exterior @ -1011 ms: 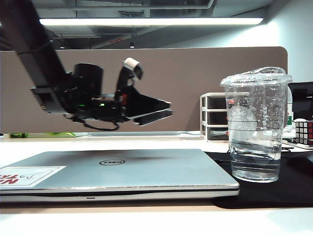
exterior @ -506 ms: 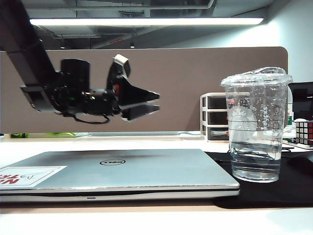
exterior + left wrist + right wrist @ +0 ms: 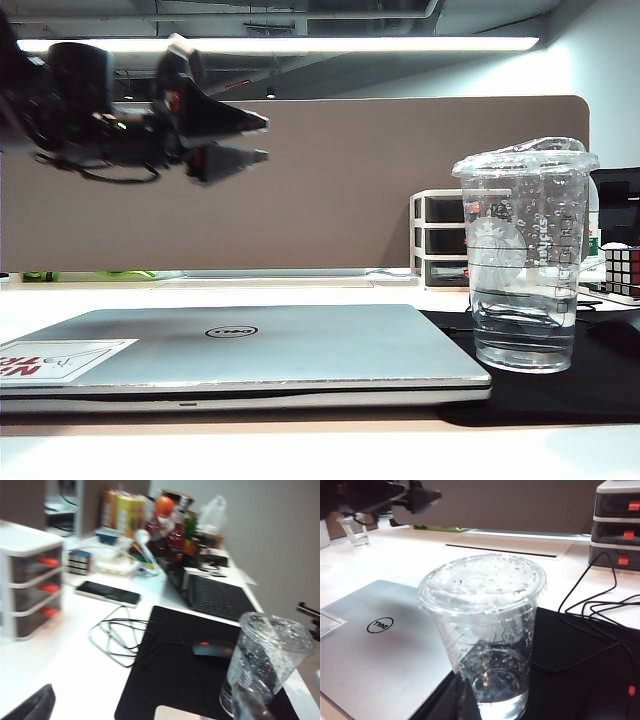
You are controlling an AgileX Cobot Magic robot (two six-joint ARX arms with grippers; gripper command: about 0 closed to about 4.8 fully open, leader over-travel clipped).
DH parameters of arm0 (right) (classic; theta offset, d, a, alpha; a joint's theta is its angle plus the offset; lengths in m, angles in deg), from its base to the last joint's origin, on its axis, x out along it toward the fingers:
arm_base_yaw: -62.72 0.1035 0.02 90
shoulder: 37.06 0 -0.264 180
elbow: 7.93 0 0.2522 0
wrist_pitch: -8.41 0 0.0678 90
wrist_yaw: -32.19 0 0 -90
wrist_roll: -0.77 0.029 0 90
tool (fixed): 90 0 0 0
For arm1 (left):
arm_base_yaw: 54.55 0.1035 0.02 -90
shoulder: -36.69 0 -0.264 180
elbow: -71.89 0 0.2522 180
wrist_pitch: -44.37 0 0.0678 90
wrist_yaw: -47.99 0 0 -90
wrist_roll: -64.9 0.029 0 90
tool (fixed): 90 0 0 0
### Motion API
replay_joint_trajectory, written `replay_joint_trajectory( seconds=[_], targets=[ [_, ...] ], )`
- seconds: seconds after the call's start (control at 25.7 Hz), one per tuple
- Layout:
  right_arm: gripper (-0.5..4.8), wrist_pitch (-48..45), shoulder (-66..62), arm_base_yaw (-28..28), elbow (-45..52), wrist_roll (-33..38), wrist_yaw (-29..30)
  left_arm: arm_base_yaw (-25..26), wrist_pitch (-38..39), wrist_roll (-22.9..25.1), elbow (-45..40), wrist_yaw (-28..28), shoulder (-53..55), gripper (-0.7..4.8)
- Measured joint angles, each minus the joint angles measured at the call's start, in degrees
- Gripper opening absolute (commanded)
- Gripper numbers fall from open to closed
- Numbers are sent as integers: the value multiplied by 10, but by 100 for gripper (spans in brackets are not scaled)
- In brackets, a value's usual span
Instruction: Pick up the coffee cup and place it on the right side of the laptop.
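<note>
The coffee cup is standing upright on a black mat at the right of the exterior frame, just beside the closed laptop, apparently already where the task wants it. The left gripper is hovering in the upper left with jaws spread wide and empty, well apart from the cup. The right gripper is shut and empty. A drawer unit, a puzzle cube and loose cables are crowding the space behind the cup.
</note>
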Motion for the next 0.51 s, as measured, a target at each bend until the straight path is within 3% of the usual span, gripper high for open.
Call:
replay_joint_trajectory(
  seconds=[0.23, 0.39, 0.51],
  targets=[
    [-1, -9, 0, 0, 0, 0, 0, 31, 13, 23, -153, 83, -138, 460],
    [-1, -9, 0, 0, 0, -2, -1, 41, 57, 69, -307, 186, -290, 460],
    [-1, -11, 0, 0, 0, -3, -1, 37, 90, 97, -362, 247, -362, 460]
  ],
)
